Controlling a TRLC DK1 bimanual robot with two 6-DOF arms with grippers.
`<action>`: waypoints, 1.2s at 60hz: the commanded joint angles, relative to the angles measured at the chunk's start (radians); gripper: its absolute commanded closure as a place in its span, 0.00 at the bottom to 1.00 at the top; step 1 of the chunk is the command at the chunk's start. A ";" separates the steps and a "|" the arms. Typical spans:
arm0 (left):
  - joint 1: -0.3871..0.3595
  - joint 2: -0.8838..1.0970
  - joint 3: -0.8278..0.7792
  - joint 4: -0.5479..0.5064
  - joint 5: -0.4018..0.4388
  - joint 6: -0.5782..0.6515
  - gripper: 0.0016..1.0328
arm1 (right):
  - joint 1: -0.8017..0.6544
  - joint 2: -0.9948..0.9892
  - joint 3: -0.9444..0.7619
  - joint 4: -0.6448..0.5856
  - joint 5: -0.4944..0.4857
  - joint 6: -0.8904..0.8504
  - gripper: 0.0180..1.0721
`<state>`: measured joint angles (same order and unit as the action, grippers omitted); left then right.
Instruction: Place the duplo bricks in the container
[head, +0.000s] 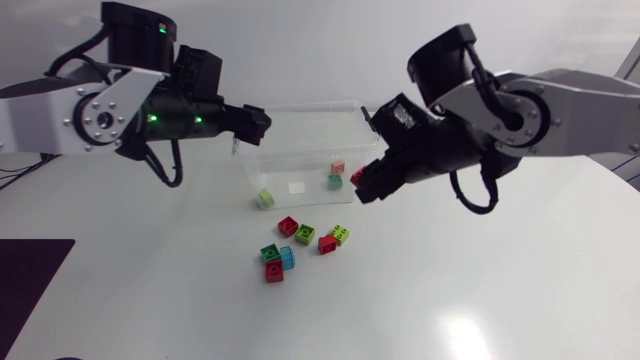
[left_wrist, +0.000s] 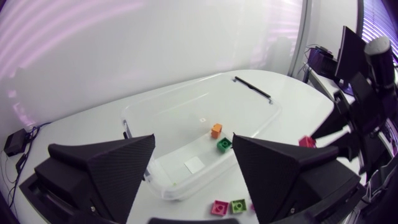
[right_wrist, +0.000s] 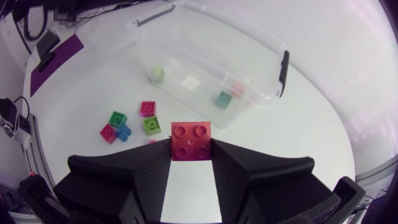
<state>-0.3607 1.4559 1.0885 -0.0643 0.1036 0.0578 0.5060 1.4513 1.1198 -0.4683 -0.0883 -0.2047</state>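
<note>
A clear plastic container (head: 300, 112) stands at the table's middle back. Inside it lie a light green brick (head: 265, 197), an orange brick (head: 338, 166) and a teal brick (head: 335, 181). My left gripper (head: 258, 124) hangs over the container's left end, open with nothing between its fingers (left_wrist: 106, 168); the container (left_wrist: 261, 115) lies below and ahead of it. My right gripper (head: 362, 182) is just off the container's right front corner, shut on a red brick (right_wrist: 191, 140). Several loose bricks (head: 305, 234) lie in front of the container.
The loose bricks are three red (head: 288, 226), two yellow-green (head: 340, 235), one green (head: 270, 253) and one blue. A white sticker (head: 297, 187) marks the container's floor. A dark mat (head: 30, 275) lies at the front left.
</note>
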 joint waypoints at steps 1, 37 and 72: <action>0.005 -0.083 -0.073 -0.038 0.034 0.030 0.13 | -0.020 0.017 0.064 0.013 0.010 0.045 0.67; -0.110 -0.157 -0.398 -0.154 0.136 0.192 0.17 | -0.047 0.340 0.380 0.175 0.098 0.122 0.66; 0.046 0.061 -0.417 -0.080 0.134 0.415 0.17 | -0.049 0.397 0.394 0.186 0.150 0.114 0.05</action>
<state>-0.3511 1.4815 0.7055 -0.1501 0.2314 0.3912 0.4625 1.8999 1.5749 -0.2859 0.0536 -0.1001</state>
